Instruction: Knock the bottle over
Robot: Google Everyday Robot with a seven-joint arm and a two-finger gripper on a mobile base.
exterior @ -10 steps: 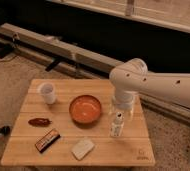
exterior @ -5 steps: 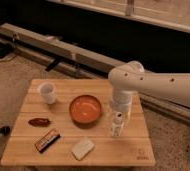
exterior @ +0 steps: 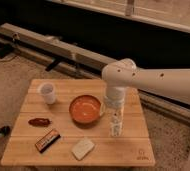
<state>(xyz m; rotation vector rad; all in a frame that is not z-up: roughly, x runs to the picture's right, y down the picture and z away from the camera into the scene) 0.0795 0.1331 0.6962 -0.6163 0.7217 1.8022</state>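
Note:
The bottle [exterior: 116, 124] is slim and translucent white, and stands upright on the right part of the wooden table [exterior: 133, 145], just right of the orange bowl [exterior: 85, 108]. My gripper [exterior: 114, 106] hangs straight down from the white arm, directly above the bottle's top, at or touching its cap.
A white cup with a handle [exterior: 48, 93] stands at the table's back left. A dark red-brown object [exterior: 39, 121] and a brown snack bar [exterior: 47, 140] lie at the front left. A pale sponge-like block [exterior: 82, 148] lies at the front middle. Rails run along the floor behind.
The arm has shifted slightly; the gripper stays over the bottle, which still stands upright in the same place.

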